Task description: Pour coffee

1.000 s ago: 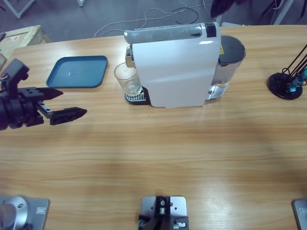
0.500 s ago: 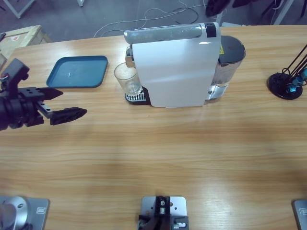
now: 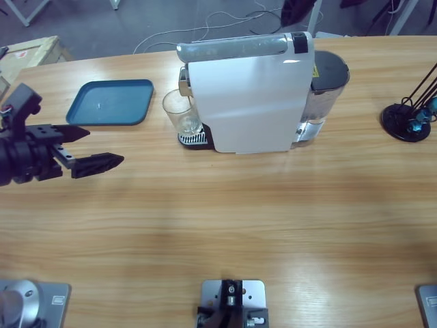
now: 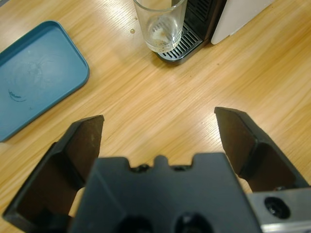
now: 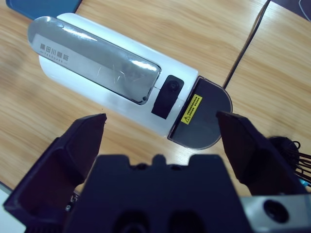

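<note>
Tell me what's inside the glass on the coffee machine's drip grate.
The glass holds only a thin brownish film of coffee at its base; otherwise it looks empty. It stands on the machine's drip grate. What lies beneath the grate is covered.

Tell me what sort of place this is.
Probably a lab or workshop bench: a wooden table with a coffee machine, loose cables on the floor behind, and a cardboard box beside it.

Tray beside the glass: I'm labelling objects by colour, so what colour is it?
The tray is dark teal-blue, plain, shown best in the high view.
</note>
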### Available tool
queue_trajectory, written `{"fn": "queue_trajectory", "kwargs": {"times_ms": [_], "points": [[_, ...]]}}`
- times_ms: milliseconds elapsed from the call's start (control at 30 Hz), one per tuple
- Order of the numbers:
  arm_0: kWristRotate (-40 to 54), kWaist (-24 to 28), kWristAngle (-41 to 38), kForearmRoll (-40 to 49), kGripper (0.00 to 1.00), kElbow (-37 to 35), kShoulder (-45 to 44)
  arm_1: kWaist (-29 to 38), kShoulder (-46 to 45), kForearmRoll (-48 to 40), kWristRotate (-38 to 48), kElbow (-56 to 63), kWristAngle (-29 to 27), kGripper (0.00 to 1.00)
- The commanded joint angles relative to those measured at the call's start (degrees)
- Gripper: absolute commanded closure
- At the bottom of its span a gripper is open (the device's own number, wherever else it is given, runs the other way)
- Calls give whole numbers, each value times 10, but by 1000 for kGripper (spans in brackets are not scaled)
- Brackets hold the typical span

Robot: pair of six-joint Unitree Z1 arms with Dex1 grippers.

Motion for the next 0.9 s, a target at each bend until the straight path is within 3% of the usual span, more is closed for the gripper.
{"fn": "queue_trajectory", "kwargs": {"times_ms": [33,900], "points": [[5,-5,0,-5,13,13,12,7,-1,-4,8,13,-7,0],[5,-12,-1,-2,13,28,-1,7,-31,-16,15,6,2,0]]}}
